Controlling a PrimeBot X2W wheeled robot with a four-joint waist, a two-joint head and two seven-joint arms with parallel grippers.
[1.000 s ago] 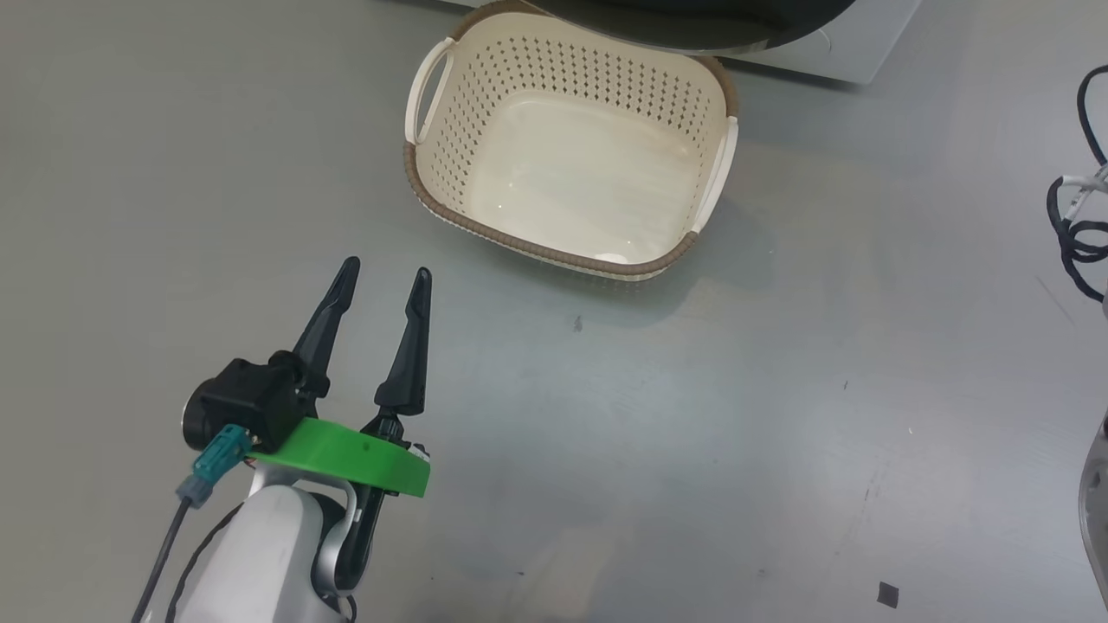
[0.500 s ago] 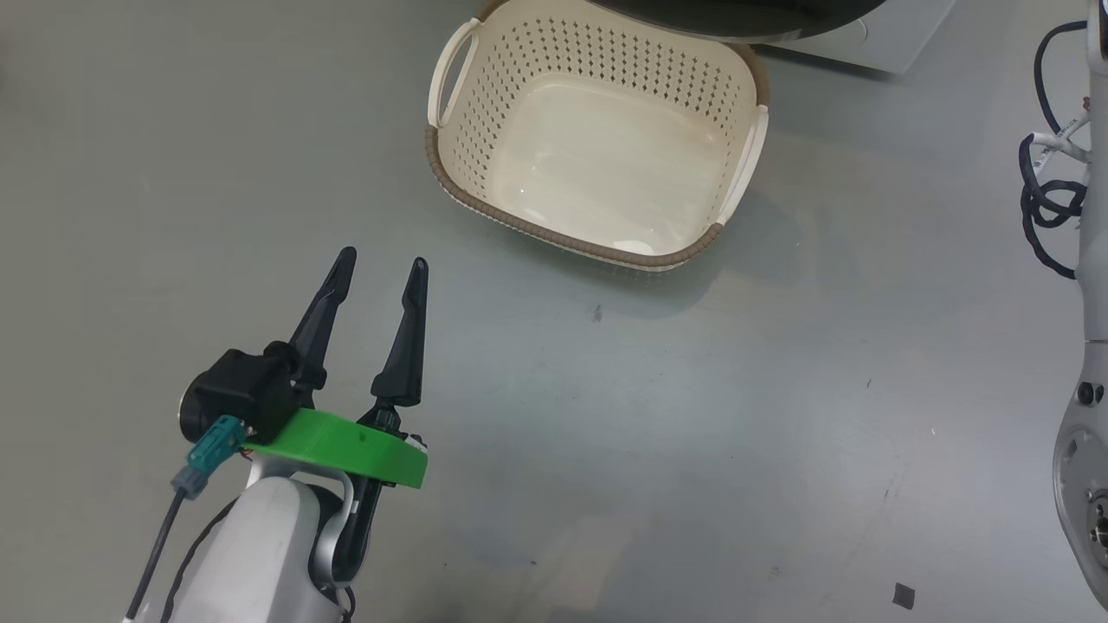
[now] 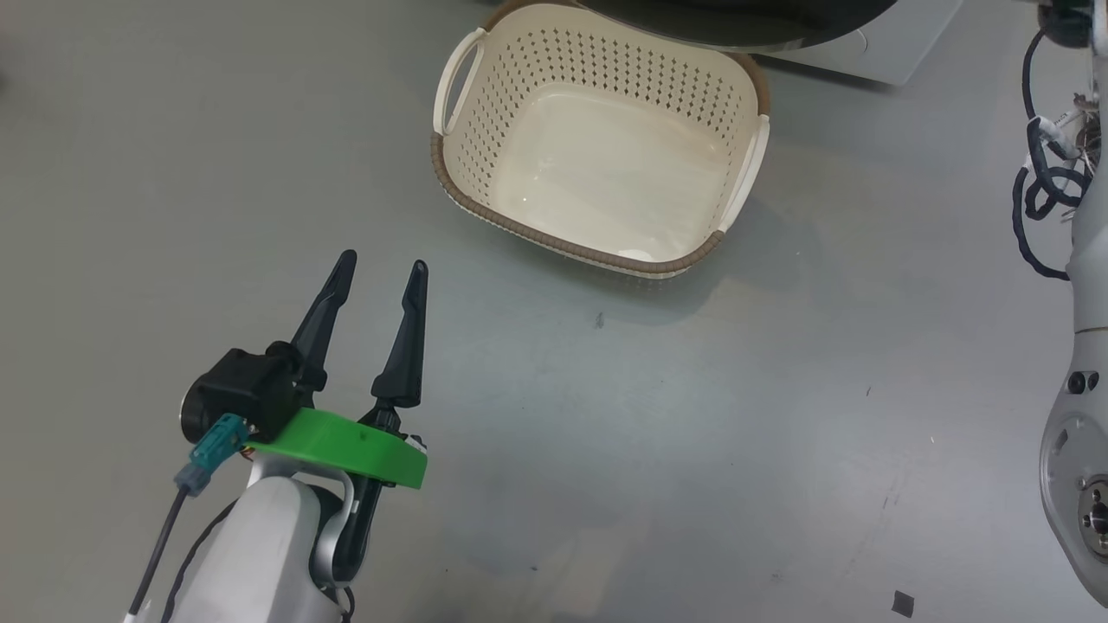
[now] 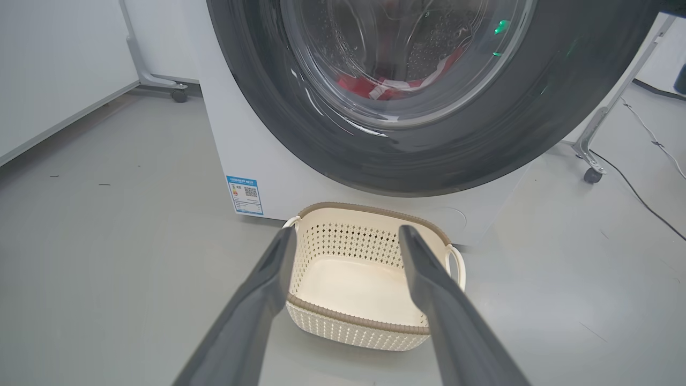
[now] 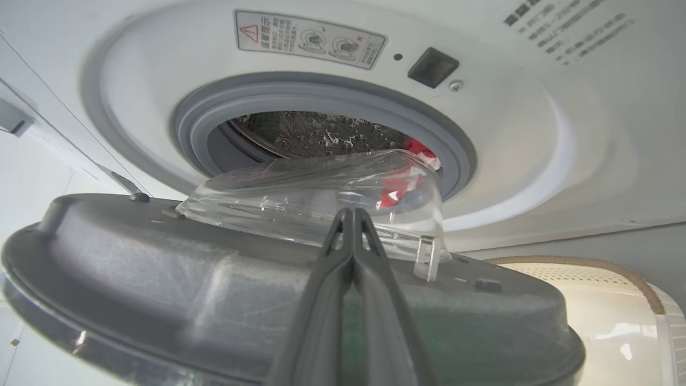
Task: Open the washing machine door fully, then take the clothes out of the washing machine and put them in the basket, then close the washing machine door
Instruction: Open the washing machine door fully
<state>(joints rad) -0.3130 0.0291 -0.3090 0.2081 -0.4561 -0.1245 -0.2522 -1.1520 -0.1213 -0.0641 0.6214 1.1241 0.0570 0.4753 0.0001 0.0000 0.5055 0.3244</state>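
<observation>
Overhanging the basket (image 3: 563,245) rim, washing machine door (image 3: 736,17), open floor (image 3: 779,415) on other sides.

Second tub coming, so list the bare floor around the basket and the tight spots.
Bare floor spans between the left claw, the basket and the right arm; also left of the basket. Crowded: the basket's far side, under the washing machine door, and the cables at right.

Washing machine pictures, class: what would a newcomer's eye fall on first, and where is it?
The huge glossy black washing machine door looms over the empty cream basket on the grey floor. Through its glass, bright red clothes lie in the drum.
</observation>
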